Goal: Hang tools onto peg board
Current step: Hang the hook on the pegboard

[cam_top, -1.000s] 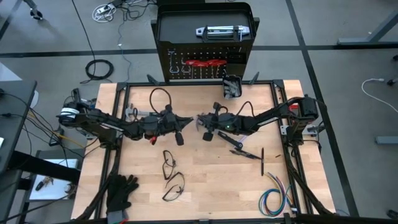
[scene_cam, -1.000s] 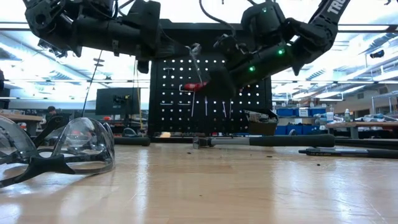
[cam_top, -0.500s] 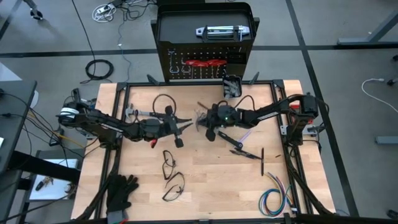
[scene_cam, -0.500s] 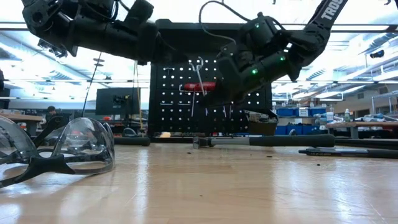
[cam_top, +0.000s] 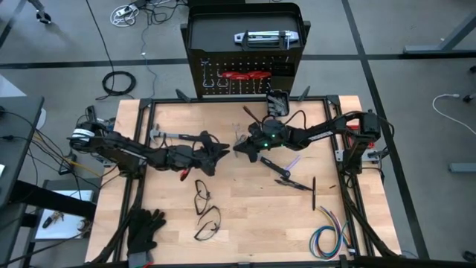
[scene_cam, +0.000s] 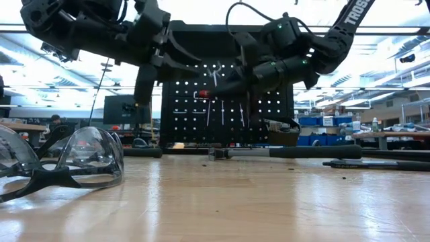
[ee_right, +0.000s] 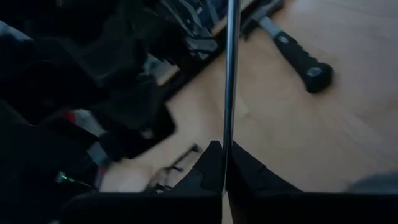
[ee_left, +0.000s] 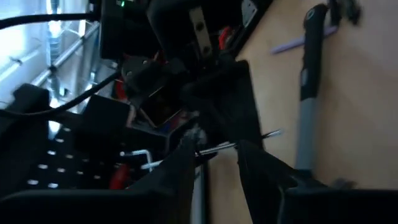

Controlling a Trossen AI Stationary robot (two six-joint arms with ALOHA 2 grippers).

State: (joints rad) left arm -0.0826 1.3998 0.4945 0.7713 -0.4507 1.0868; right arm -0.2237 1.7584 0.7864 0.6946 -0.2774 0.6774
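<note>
Gripping a thin steel rod (ee_right: 231,68), the right gripper (cam_top: 239,147) hovers mid-table, facing the left gripper (cam_top: 220,151).
The right fingers pinch the rod tight; the left fingers (ee_left: 180,168) stand apart, holding nothing. One hammer (cam_top: 172,135) lies near the table's (cam_top: 245,216) back-left corner; the peg board (cam_top: 244,77) stands past the back edge.

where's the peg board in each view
High view: peg board at top centre, beyond the table's far edge.
Low view: centre background, behind both arms.
Left wrist view: probably the dark holed panel at lower left.
Right wrist view: can't pick it out.
Shared landmark: the red-handled tool hanging on it, also in the low view.
</note>
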